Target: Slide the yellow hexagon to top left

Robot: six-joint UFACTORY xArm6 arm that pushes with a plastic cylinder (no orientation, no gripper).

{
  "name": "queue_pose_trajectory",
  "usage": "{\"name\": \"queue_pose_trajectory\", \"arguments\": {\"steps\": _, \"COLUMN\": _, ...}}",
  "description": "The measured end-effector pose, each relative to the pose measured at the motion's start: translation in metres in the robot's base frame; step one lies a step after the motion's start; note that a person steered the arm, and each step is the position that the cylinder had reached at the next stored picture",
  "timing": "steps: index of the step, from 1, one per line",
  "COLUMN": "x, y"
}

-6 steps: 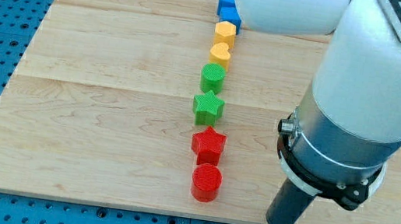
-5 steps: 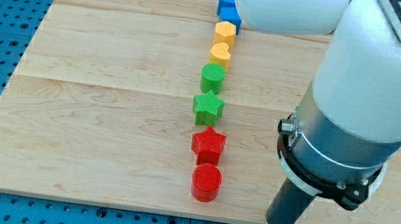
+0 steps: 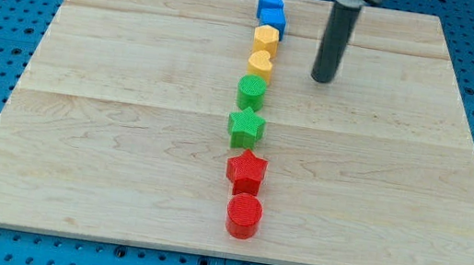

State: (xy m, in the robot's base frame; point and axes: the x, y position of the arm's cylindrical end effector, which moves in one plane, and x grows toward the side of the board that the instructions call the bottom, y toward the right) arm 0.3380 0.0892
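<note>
Near the view's top, right of the column of blocks, my tip rests on the wooden board, beside the yellow heart and apart from it, touching no block. I carry no jaws, only this dark rod, so nothing is gripped. The yellow hexagon sits in the column near the board's top edge, up and to the left of my tip, just below the two blue blocks, a triangle and below it a cube, and just above the yellow heart. Below the heart come the green cylinder, the green star, the red star and the red cylinder, which stands near the board's bottom edge.
</note>
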Motion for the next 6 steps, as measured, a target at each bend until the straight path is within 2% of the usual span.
{"name": "queue_pose_trajectory", "arguments": {"steps": 1, "x": -0.028, "y": -0.024}}
{"name": "queue_pose_trajectory", "arguments": {"steps": 2, "x": -0.034, "y": -0.002}}
{"name": "queue_pose_trajectory", "arguments": {"steps": 5, "x": -0.029, "y": -0.218}}
{"name": "queue_pose_trajectory", "arguments": {"steps": 6, "x": -0.034, "y": -0.201}}
